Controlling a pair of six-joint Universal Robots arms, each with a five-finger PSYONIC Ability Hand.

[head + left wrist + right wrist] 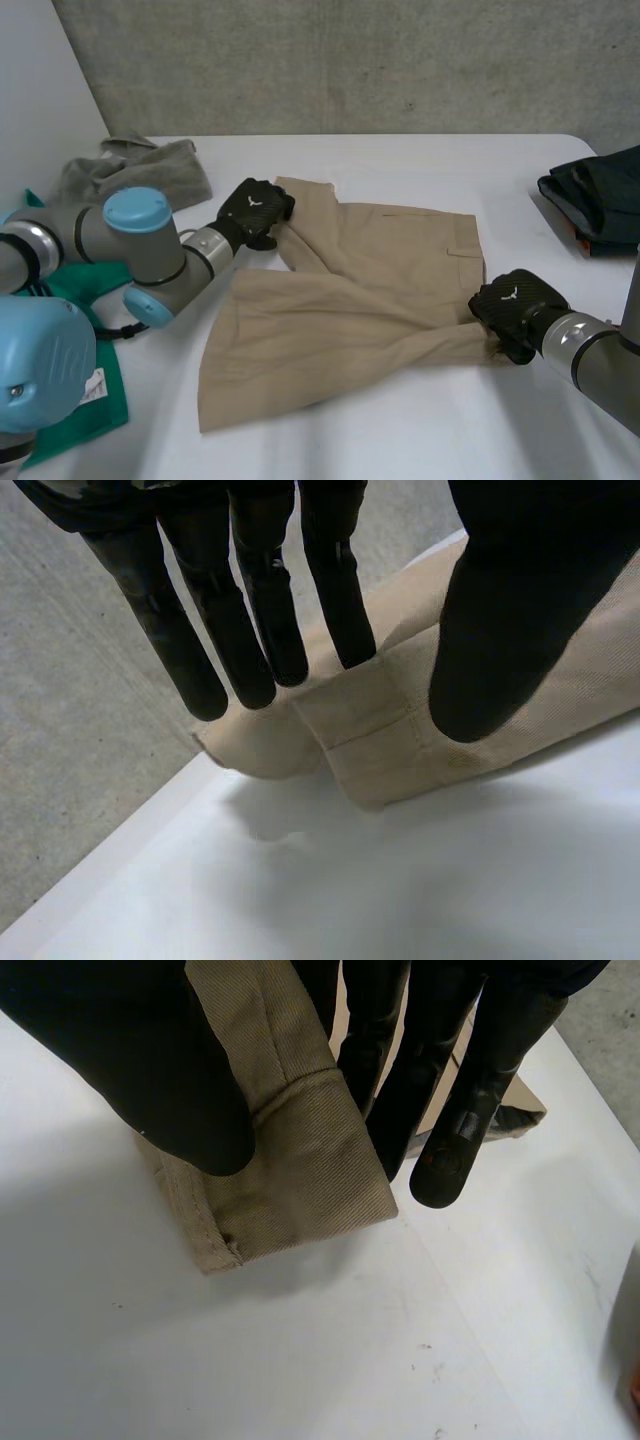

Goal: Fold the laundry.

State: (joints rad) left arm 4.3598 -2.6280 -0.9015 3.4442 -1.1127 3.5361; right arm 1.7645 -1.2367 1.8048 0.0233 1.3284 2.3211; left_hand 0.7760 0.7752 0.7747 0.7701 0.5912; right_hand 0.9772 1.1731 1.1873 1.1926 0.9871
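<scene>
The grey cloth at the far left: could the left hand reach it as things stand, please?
Probably, once freed: the grey cloth lies near the left hand with bare table between, but that hand is pinching the tan shorts and must let go first.

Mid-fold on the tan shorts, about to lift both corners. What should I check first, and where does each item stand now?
1. Left hand pinches a hemmed corner of the tan shorts: ok.
2. Right hand pinches a hemmed corner on the shorts' other side: ok.
3. Shorts flat between the hands: not ok, wrinkled, with one part lapped over.
4. Bare table in front of the shorts: ok.
5. Dark garment and grey cloth apart from the shorts: ok.
6. Grip firm enough to lift: cannot tell.
</scene>
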